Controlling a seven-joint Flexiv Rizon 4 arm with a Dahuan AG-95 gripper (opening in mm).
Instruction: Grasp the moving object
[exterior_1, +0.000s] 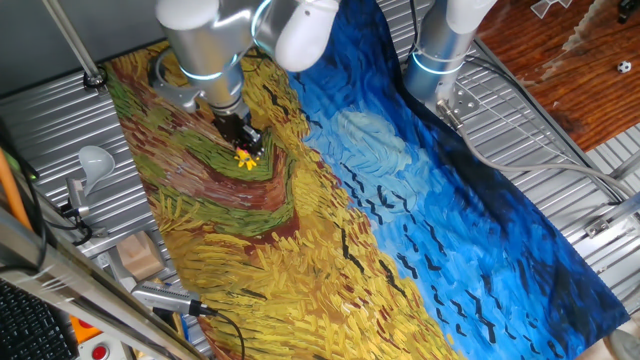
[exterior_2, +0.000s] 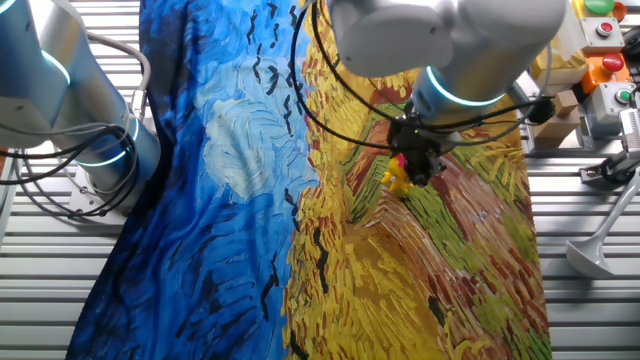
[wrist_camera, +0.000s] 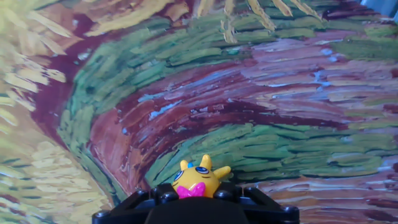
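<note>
The moving object is a tiny bright-yellow toy (wrist_camera: 199, 178) with pointed ears, blue eyes and a pink bow. In the hand view it sits between my black fingertips at the bottom edge, the cloth some way below. In one fixed view the toy (exterior_1: 245, 158) hangs at the tip of my gripper (exterior_1: 243, 150) over the green and brown swirl of the cloth. In the other fixed view the toy (exterior_2: 397, 178) pokes out to the left of the gripper (exterior_2: 408, 172). The jaws stand closed against the toy's sides.
A printed painting cloth (exterior_1: 400, 220) covers the table, blue on one side, yellow and green on the other. A second arm's base (exterior_1: 440, 55) stands at the cloth's far edge. A grey scoop (exterior_1: 90, 165), wooden block (exterior_1: 140, 255) and button box (exterior_2: 610, 60) lie off the cloth.
</note>
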